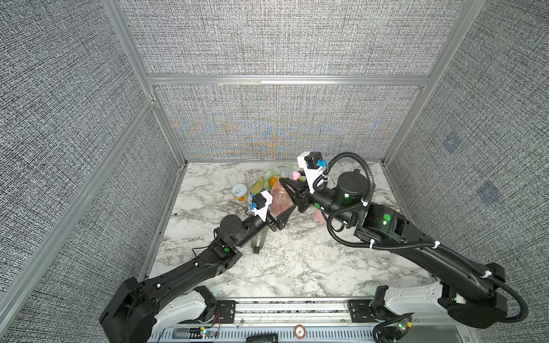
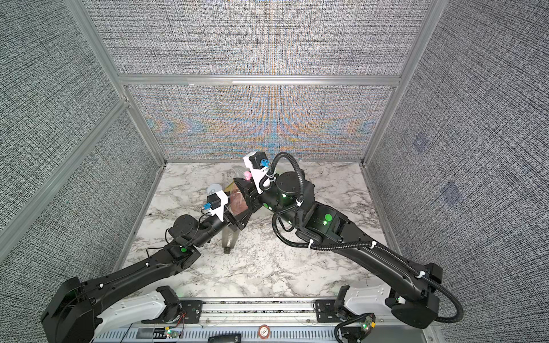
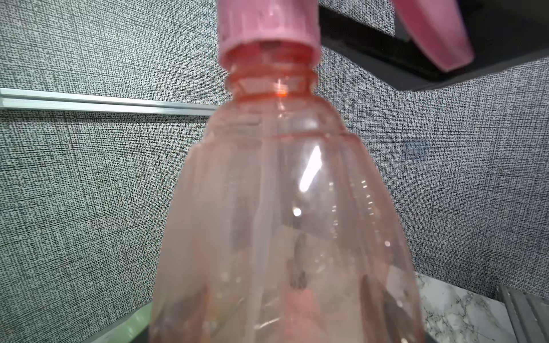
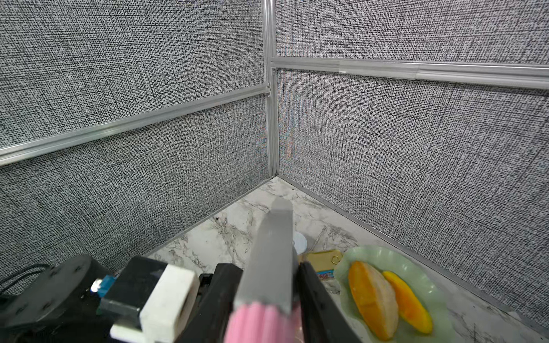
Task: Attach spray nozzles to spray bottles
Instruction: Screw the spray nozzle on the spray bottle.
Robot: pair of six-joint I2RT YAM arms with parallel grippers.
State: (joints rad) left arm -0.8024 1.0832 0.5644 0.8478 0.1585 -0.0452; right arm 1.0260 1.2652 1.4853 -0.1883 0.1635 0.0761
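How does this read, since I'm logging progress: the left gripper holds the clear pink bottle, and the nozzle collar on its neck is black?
One detail is wrong: the nozzle collar on the neck is pink, not black, as the left wrist view shows. The left gripper does hold the clear pink bottle.

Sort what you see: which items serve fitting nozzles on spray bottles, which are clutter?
Job: clear pink bottle, grey-and-pink nozzle, smoky grey bottle, pastel pink bottle.
Clutter: round tin can, flat yellow tin, green dish of mango slices.

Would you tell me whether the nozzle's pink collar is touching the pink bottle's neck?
Touching: the left wrist view shows the collar sitting over the neck threads.
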